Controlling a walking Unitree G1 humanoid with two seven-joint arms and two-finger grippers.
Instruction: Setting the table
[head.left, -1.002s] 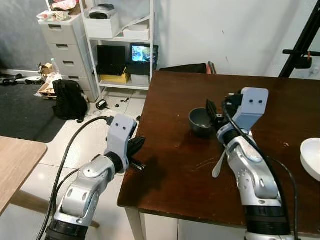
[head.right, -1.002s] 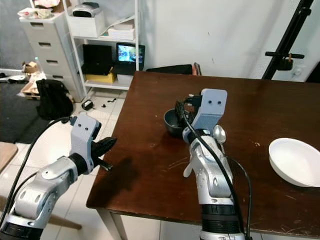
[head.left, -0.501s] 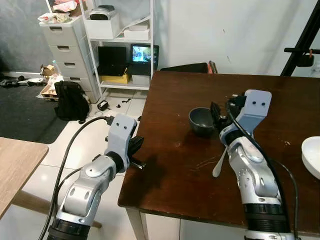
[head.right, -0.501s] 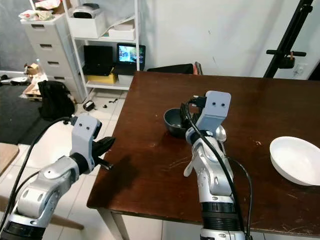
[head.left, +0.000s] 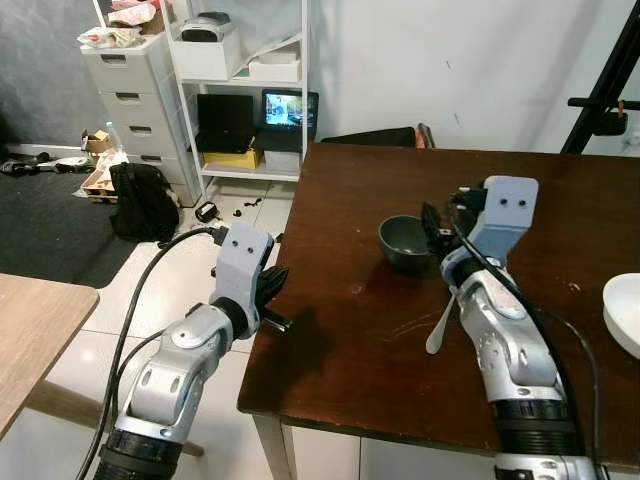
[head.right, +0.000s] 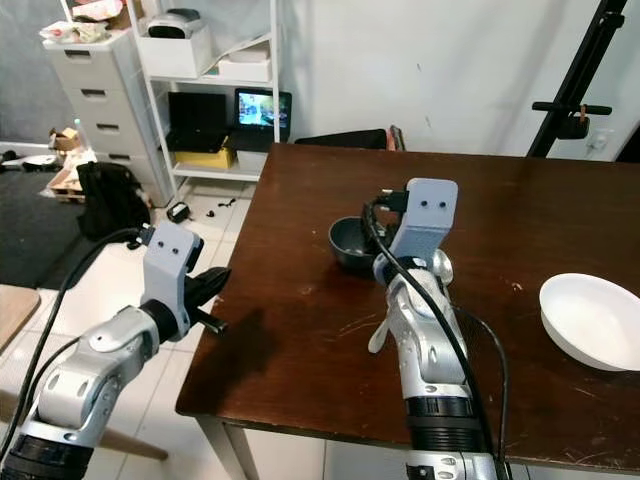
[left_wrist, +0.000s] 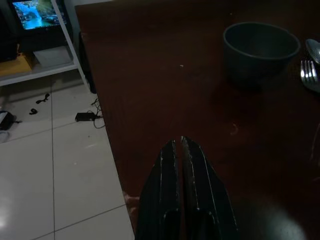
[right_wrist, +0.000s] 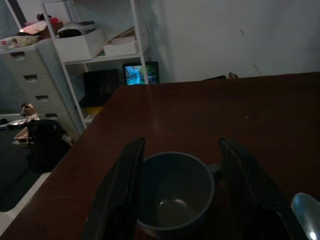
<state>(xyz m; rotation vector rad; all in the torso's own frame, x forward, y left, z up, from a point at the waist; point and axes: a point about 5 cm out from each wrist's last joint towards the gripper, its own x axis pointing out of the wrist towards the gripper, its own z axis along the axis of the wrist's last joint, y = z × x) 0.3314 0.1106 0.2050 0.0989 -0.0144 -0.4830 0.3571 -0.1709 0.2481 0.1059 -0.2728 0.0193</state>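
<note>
A dark brown wooden table (head.left: 380, 330) takes up most of the scene, with a white shelving unit (head.left: 245, 70) and a grey drawer cabinet (head.left: 130, 90) against the wall behind its left end, and a black backpack (head.left: 140, 200) on the tiled floor nearby. A white bowl (head.right: 590, 320) sits at the table's right edge, well apart from the rest. Near the middle stands a dark grey mug (right_wrist: 175, 192), empty, its handle on the side away from the shelves. Just beside it on the right lie a silver spoon (head.left: 440, 325) and a fork (left_wrist: 310, 75); the right forearm covers part of the spoon.

The right gripper (right_wrist: 182, 187) is spread wide, both fingers to the right of the mug, close to its wall; contact cannot be told. The left gripper (left_wrist: 180, 150) hangs over the table's left edge, fingers pressed together, holding nothing.
</note>
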